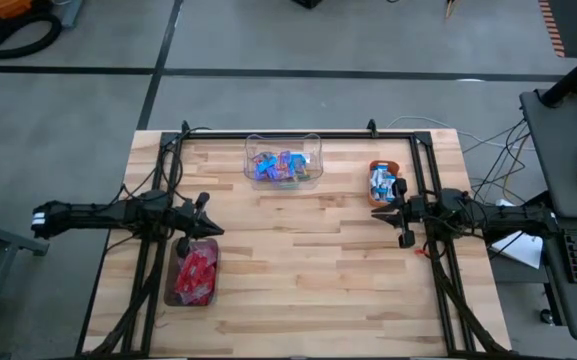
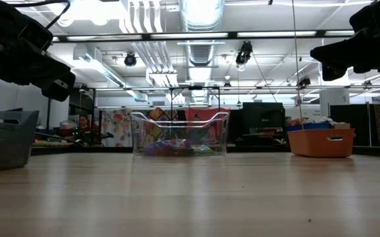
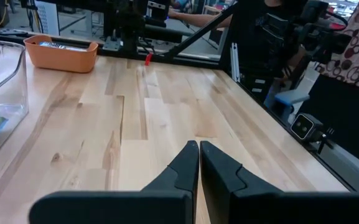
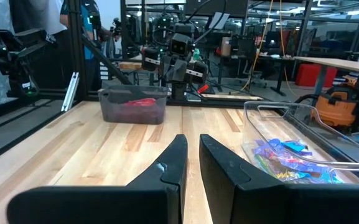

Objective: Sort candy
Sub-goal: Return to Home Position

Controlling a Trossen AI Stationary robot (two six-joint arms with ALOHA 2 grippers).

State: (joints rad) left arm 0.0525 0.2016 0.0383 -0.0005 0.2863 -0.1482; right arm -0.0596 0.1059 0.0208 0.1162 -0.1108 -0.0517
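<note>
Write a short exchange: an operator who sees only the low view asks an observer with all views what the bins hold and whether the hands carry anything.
Operator: I can't see into the grey bin or the orange bin. What's inside?
Observer: From above, the grey bin holds red candy and the orange bin holds blue-and-white candy.
Operator: Is either hand carrying candy?
Observer: No. The wrist views show nothing between the fingers of the left hand or the right hand.
</note>
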